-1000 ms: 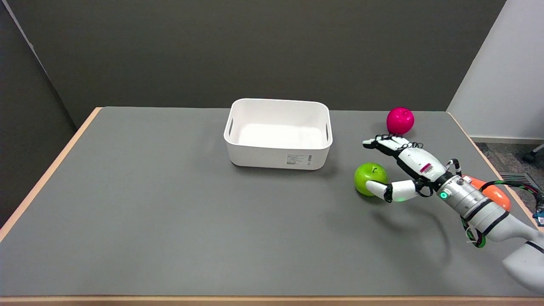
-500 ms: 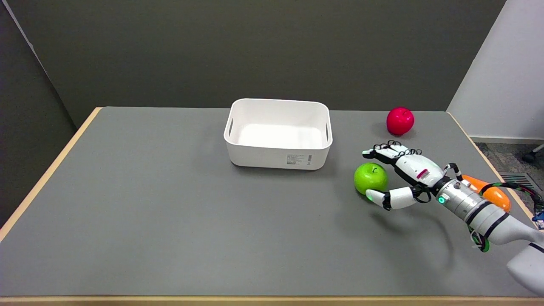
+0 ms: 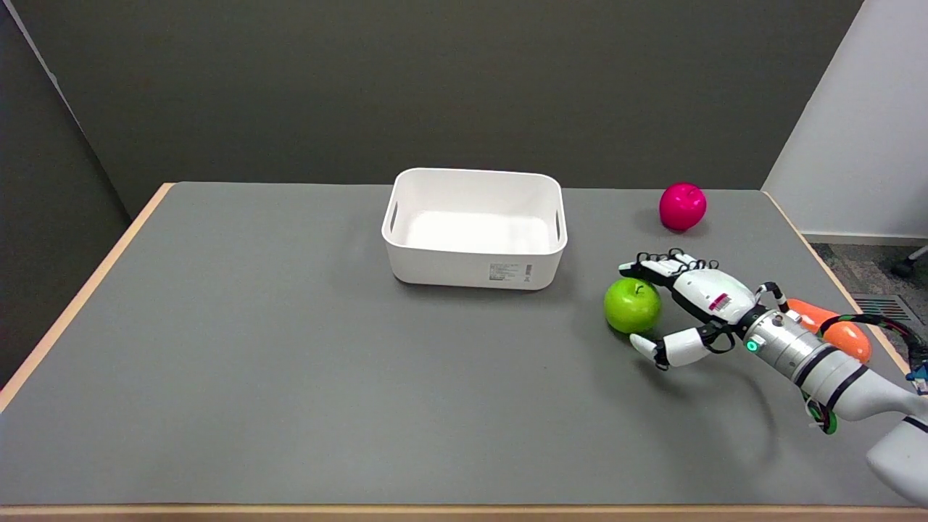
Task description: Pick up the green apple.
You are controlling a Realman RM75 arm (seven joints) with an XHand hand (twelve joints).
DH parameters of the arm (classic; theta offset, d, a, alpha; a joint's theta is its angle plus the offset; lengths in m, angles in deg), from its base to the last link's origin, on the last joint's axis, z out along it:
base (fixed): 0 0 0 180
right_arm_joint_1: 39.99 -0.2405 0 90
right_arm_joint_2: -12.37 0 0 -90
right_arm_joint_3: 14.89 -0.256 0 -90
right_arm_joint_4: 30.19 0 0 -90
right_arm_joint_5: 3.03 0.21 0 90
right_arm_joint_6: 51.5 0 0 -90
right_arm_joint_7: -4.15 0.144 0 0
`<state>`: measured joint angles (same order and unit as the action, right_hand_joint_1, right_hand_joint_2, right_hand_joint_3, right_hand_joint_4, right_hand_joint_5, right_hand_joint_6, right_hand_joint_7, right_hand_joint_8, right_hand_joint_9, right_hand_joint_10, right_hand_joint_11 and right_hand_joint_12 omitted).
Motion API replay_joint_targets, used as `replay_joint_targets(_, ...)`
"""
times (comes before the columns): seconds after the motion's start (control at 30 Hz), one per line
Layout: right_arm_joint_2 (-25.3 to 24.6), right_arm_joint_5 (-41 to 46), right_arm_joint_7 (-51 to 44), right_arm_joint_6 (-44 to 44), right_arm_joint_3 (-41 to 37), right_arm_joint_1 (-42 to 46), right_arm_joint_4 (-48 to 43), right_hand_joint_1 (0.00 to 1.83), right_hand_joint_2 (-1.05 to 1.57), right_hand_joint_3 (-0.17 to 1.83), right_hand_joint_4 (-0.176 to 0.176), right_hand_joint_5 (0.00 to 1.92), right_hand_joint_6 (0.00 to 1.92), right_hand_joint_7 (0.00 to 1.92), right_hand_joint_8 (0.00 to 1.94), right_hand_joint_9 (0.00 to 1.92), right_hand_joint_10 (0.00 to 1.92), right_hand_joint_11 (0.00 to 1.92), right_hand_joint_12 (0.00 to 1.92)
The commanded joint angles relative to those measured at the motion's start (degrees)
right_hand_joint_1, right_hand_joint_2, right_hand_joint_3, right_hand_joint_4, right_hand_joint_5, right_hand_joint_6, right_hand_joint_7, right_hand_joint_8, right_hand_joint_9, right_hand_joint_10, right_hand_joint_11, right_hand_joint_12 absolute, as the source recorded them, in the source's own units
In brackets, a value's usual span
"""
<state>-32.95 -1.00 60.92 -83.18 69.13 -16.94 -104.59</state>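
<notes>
- Between the thumb and the other fingers (image 3: 656,267) of the right hand (image 3: 689,304) sits the green apple (image 3: 632,305), resting on the grey table (image 3: 290,377).
- The fingers are spread apart, not clamped: the long fingers reach over the apple's far upper side, and the thumb (image 3: 663,348) lies low on its near side.
- Whether any fingertip actually touches the apple cannot be told from this view; the thumb tip lies just at the fruit's lower edge.
- The apple stands upright with its stem on top, just beside the fingertips.
- Beyond the fingers, further back on the table, lies a pink apple (image 3: 682,206), well apart from the hand.
- Behind the wrist, partly hidden by it, lies an orange thing (image 3: 834,330) near the table's right edge; what it is cannot be told.
- To the left of the fingers, past the green apple, stands a white bin (image 3: 475,272) with handle slots in its side walls and a label on its near wall.
</notes>
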Motion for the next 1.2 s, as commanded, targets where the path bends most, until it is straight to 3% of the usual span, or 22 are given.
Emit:
replay_joint_targets(0.03,-2.4,-0.9,-2.5,-4.5,0.3,-1.7,1.7,0.87,0.68,0.93,-0.033,0.28,0.54,0.52,0.62,0.42,1.07,0.02,1.12)
replay_joint_targets(0.13,-3.6,-0.5,-3.9,-8.4,0.8,-2.7,3.5,0.91,0.79,0.94,-0.049,0.38,0.89,0.68,0.9,0.6,1.26,0.16,1.33)
replay_joint_targets(0.2,-3.8,-0.5,-4.8,-9.0,1.2,-2.9,3.7,1.15,1.13,0.31,-0.158,0.5,1.44,0.82,1.33,0.71,1.38,0.28,1.51)
replay_joint_targets(0.23,-3.8,-0.5,-5.5,-9.1,1.3,-2.9,3.5,1.19,1.18,0.21,-0.176,0.52,1.51,0.85,1.4,0.74,1.41,0.31,1.55)
replay_joint_targets(0.5,-3.8,-0.2,-8.9,-10.0,-0.8,-3.0,0.7,1.19,1.12,0.34,-0.176,0.56,1.46,0.83,1.54,0.84,1.64,0.46,1.67)
replay_joint_targets(0.57,-3.8,0.3,-10.0,-10.0,-1.3,-2.9,-0.2,1.16,1.17,0.29,-0.176,0.61,1.55,0.67,1.58,0.82,1.74,0.49,1.67)
replay_joint_targets(1.03,-3.8,7.0,-22.4,-8.4,-6.6,-2.9,-11.9,1.15,1.16,0.35,-0.176,0.59,1.6,0.64,1.64,0.85,1.9,0.55,1.68)
replay_joint_targets(1.2,-3.8,7.9,-26.9,-6.5,-6.9,-7.0,-15.6,1.15,1.15,0.37,-0.176,0.59,1.6,0.64,1.65,0.85,1.92,0.56,1.68)
